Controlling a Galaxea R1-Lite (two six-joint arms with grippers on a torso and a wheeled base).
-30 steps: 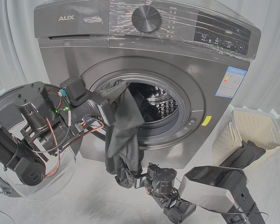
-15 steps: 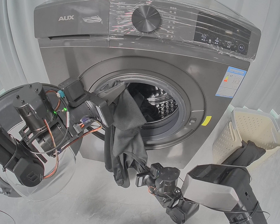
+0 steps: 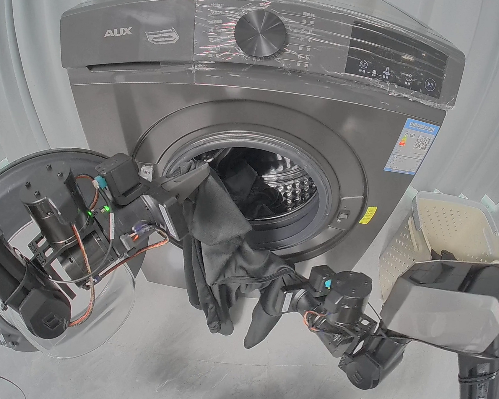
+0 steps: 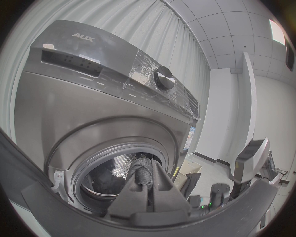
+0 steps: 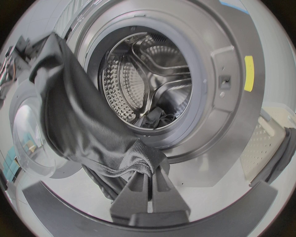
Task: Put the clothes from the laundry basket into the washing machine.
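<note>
Before the washing machine (image 3: 309,97): dark garment (image 3: 221,235) hung outside the drum (image 5: 145,77) between both hands.
Left hand (image 3: 196,174): clenched on its upper end at the opening's left rim.
Right hand (image 3: 287,293): clenched on a lower fold, nearer and right.
Laundry basket (image 3: 437,224): far right, dark cloth (image 5: 282,157) over its rim.

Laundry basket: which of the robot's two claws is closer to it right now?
Right. The right gripper, shut on the dark garment, sits below the washing machine opening, toward the laundry basket. The left gripper grips the same garment at the opening's left rim.
</note>
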